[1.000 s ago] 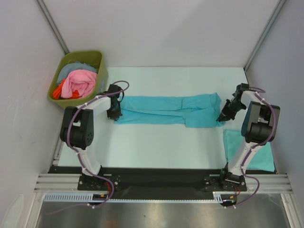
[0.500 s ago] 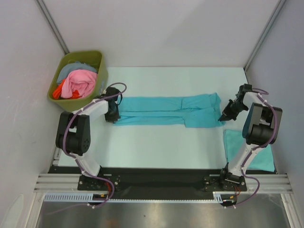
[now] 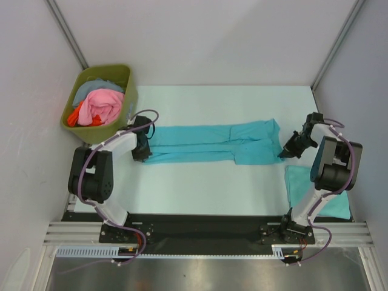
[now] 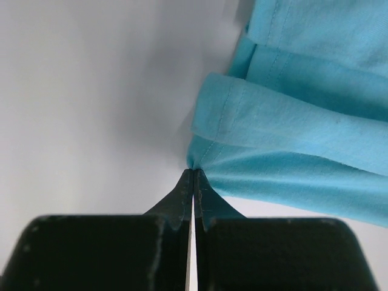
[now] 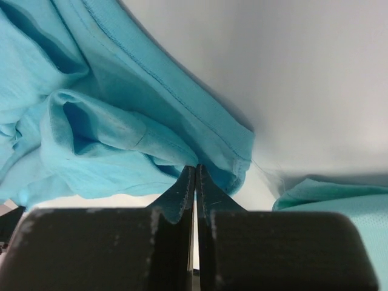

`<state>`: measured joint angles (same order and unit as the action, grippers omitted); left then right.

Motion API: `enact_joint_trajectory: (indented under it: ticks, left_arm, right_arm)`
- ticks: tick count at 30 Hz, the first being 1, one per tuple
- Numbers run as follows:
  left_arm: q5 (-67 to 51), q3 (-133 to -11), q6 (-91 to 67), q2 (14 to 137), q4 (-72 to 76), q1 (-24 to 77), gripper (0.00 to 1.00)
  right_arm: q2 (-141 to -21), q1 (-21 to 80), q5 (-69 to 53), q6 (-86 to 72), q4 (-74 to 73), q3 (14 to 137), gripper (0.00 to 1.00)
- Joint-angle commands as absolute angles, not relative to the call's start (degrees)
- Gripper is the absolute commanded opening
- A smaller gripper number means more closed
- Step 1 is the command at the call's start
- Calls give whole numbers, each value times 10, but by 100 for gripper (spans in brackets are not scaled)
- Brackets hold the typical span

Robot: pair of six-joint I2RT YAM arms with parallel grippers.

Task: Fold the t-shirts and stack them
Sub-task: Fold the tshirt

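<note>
Shirt (image 3: pixel 212 142) lies as a long narrow band across the middle of the table (image 3: pixel 212 188), running left to right, its sides already turned in lengthwise. Left end is flat with hem layers stacked. Right end is wider and bunched.

Left claw (image 3: pixel 141 150) sits at the band's left end. Wrist view: jaws pressed together with no gap, tips nipping the very corner of the lowest hem. It is a thin bite, with only an edge of cloth between the tips as far as shows.

Right claw (image 3: pixel 284 153) sits at the right end. Wrist view: jaws clamped tight, tips buried in a fold near the seamed edge. A pocket of loose cloth gapes just beside them.

Folded shirt (image 3: pixel 297 182) lies at the near right, partly under the right arm. It is close to the band's end but apart from it. Bin (image 3: pixel 106 68) at the far left holds pink, grey and orange cloth.

Step, by judgement: one shirt is done and the second is midway, pinched at both ends.

Next move likely calls for both claws to open and let go of the ends. They should let go without pulling the lengthwise folds open.

Risks: the left bite is slight and may slip, and the bunched right end may fold lumpy.
</note>
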<state>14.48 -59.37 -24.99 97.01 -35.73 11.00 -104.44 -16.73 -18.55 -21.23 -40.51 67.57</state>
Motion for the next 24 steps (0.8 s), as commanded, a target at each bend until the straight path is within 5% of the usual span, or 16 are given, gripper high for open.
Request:
enact_joint_trajectory:
  ticks: [1,12,16,24]
  left_arm:
    - [185,-576,-288,926,-359,104,0]
    - [146,-563,-297,946,-352,105,2]
    - [143,-565,-286,933,-351,105,25]
    - [174,-596,-253,875,-369,112,59]
  right_arm:
    - [-994,-174,-189,-232,-375,657,0]
    - [-1006,-181,-191,-224,-372,641,0]
    - [-1010,-181,-189,-208,-388,661,5]
    - [-994,-169,-140,-167,-447,710,42]
